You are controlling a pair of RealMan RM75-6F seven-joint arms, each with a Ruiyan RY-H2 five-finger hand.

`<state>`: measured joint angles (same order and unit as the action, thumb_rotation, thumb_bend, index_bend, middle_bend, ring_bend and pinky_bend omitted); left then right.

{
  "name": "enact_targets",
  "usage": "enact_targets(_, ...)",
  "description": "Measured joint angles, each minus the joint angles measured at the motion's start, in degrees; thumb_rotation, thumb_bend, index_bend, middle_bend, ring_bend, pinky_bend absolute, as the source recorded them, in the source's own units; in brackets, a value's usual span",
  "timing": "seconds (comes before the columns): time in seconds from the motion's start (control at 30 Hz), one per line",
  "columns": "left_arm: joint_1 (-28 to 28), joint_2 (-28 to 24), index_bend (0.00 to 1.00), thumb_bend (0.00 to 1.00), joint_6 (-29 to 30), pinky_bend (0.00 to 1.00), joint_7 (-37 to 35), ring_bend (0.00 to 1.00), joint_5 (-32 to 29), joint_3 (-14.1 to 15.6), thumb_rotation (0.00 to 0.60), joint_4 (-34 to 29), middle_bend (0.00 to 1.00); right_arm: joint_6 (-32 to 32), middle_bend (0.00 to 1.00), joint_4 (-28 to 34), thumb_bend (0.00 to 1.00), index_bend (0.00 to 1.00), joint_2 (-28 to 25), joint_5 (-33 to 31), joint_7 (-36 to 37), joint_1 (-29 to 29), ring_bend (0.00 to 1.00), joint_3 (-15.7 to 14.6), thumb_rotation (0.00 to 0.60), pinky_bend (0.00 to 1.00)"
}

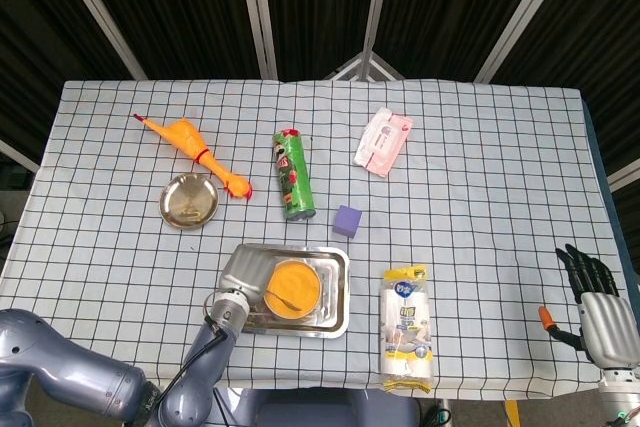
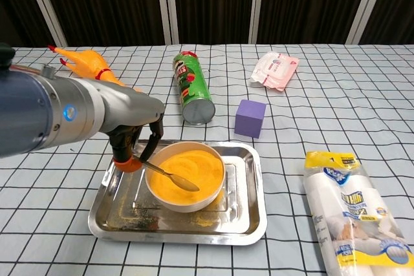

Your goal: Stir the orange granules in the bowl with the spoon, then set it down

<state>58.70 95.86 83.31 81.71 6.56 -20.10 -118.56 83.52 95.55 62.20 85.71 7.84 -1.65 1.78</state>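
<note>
A white bowl [image 2: 186,193] full of orange granules [image 2: 194,163] sits in a steel tray [image 2: 246,214] near the table's front edge; the same bowl [image 1: 294,288] shows in the head view. My left hand [image 2: 132,130] holds the handle of a metal spoon [image 2: 169,176] at the bowl's left rim, and the spoon's scoop lies in the granules. In the head view the left hand [image 1: 243,272] covers the tray's left part. My right hand [image 1: 600,309] hangs off the table's right front corner, fingers spread, holding nothing.
A purple cube [image 2: 250,117] and a green chips can [image 2: 192,88] lie behind the tray. A packet of white rolls [image 2: 349,208] lies to its right, a pink wipes pack [image 2: 275,69] at the back. A rubber chicken [image 1: 195,152] and small steel dish [image 1: 189,200] are far left.
</note>
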Motion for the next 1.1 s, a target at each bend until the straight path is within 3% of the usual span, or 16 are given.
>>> enact_targets(0.5, 4.81, -0.06, 0.79, 0.93, 2.45, 0.97, -1.44, 1.00, -9.80, -1.38, 0.600, 1.00, 1.00, -0.46, 0.00, 0.46, 0.40, 0.00, -0.35, -0.28, 0.94, 0.00, 0.00, -0.10, 0.600, 0.00)
enact_targets(1.1, 7.78, 0.77, 0.80, 0.94, 2.25, 0.97, -3.33, 1.00, -14.30, -1.91, 0.600, 5.88, 1.00, -0.74, 0.00, 0.78, 0.40, 0.00, -0.59, -0.52, 1.53, -0.05, 0.00, -0.06, 0.600, 0.00)
